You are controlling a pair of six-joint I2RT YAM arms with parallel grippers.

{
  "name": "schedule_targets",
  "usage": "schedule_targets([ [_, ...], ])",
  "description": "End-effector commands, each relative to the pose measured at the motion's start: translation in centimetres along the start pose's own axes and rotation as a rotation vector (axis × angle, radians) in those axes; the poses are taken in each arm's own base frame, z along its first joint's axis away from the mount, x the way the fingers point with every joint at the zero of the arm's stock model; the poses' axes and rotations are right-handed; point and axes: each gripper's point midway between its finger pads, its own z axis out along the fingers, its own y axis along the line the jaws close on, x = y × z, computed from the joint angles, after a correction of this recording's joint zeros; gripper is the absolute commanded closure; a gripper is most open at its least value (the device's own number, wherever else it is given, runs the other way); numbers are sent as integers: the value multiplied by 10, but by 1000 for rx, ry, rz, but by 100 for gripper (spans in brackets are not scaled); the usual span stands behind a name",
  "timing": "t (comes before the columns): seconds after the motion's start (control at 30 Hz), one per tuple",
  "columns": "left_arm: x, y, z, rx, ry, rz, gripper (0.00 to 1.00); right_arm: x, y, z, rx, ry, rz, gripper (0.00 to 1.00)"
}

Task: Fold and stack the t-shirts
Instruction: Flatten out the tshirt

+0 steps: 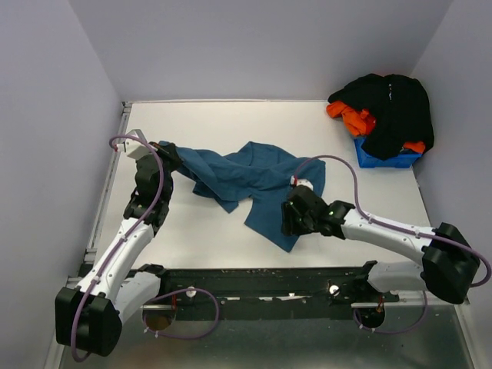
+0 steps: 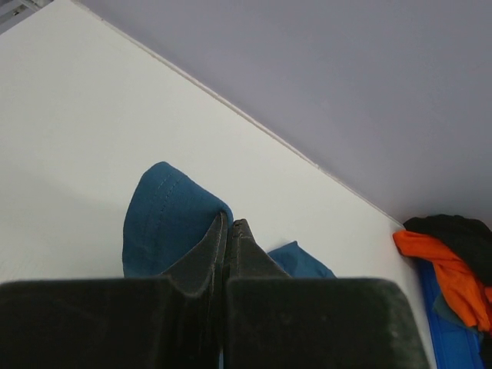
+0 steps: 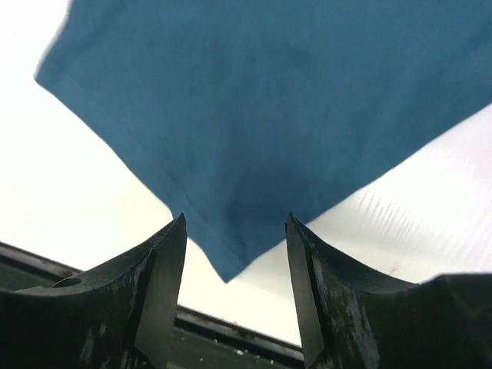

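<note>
A teal-blue t-shirt (image 1: 254,181) lies crumpled across the middle of the white table. My left gripper (image 1: 171,156) is shut on its far left edge; in the left wrist view the fingers (image 2: 229,231) pinch together with blue cloth (image 2: 165,219) bulging beside them. My right gripper (image 1: 288,219) is open over the shirt's near corner; in the right wrist view that corner (image 3: 231,261) points down between the two spread fingers (image 3: 165,261). Black (image 1: 396,108) and orange (image 1: 350,117) t-shirts are heaped at the back right.
A small blue plastic bin (image 1: 380,159) sits under the black and orange heap at the back right, also seen in the left wrist view (image 2: 450,338). Grey walls close in the table on the left, back and right. A dark rail (image 1: 261,280) runs along the near edge.
</note>
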Motion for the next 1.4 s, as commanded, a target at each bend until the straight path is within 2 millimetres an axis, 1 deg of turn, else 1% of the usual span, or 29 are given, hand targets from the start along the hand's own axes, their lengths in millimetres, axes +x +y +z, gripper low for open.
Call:
schedule_targets([
  [0.0, -3, -9, -3, 44, -11, -15, 100, 37, 4, 7, 50, 63, 44, 38],
  [0.07, -2, -10, -3, 46, -9, -16, 100, 49, 7, 10, 59, 89, 42, 37],
  [0.17, -1, -11, -2, 49, -5, -15, 100, 61, 11, 13, 66, 121, 45, 37],
  [0.23, -1, -12, -2, 51, -3, -14, 100, 70, 8, 14, 82, 141, 51, 37],
  [0.33, -1, -13, -2, 54, -4, -16, 100, 81, -1, 19, 123, 170, 68, 39],
  [0.4, -1, -14, -2, 58, -5, -16, 100, 83, -6, 20, 154, 173, 75, 44],
  [0.43, 0, -13, -3, 57, -2, -15, 100, 82, -10, 19, 175, 165, 78, 50],
  [0.47, 0, -14, -3, 59, -3, -15, 100, 81, -14, 17, 192, 160, 75, 60],
  [0.5, 0, -13, -2, 58, -1, -15, 100, 76, -15, 15, 203, 141, 73, 67],
  [0.53, 1, -14, -2, 60, -2, -15, 100, 69, -18, 13, 224, 113, 71, 78],
  [0.57, 1, -14, -2, 61, -1, -15, 100, 61, -20, 9, 235, 87, 71, 84],
  [0.6, 3, -15, -1, 64, 3, -14, 100, 52, -21, 3, 247, 55, 66, 95],
  [0.63, 4, -16, 0, 66, 8, -15, 100, 40, -22, -3, 261, 24, 66, 99],
  [0.67, 6, -16, 2, 68, 14, -17, 100, 27, -21, -10, 259, -10, 66, 99],
  [0.73, 9, -20, 7, 71, 24, -19, 100, -7, -22, -22, 241, -80, 85, 99],
  [0.77, 10, -22, 10, 70, 30, -17, 100, -28, -30, -28, 244, -113, 108, 99],
  [0.83, 5, -28, 18, 66, 23, -16, 100, -72, -36, -45, 219, -204, 135, 99],
  [0.9, -2, -34, 25, 60, 8, -14, 100, -122, -41, -72, 187, -314, 160, 99],
  [0.93, -8, -37, 30, 54, -6, -5, 100, -144, -46, -84, 177, -356, 169, 99],
  [1.0, -23, -48, 38, 43, -28, 11, 100, -192, -51, -119, 147, -449, 183, 99],
  [1.03, -29, -52, 42, 36, -33, 18, 100, -211, -51, -137, 134, -484, 192, 99],
  [1.07, -39, -61, 45, 43, -42, 18, 100, -233, -53, -162, 125, -541, 203, 99],
  [1.1, -49, -70, 47, 54, -51, 20, 100, -250, -51, -184, 113, -593, 201, 99],
  [1.13, -58, -77, 47, 58, -60, 22, 100, -267, -47, -211, 97, -657, 191, 99],
  [1.2, -82, -90, 42, 77, -94, 24, 100, -290, -40, -262, 69, -763, 178, 99],
  [1.23, -94, -96, 36, 88, -111, 23, 100, -301, -34, -297, 47, -832, 172, 99],
  [1.27, -103, -100, 29, 95, -121, 27, 100, -305, -32, -325, 32, -884, 163, 99],
  [1.3, -115, -106, 19, 110, -133, 23, 100, -305, -29, -344, 14, -919, 143, 99],
  [1.37, -127, -111, -2, 150, -132, 11, 100, -297, -24, -388, -36, -1015, 104, 99],
])
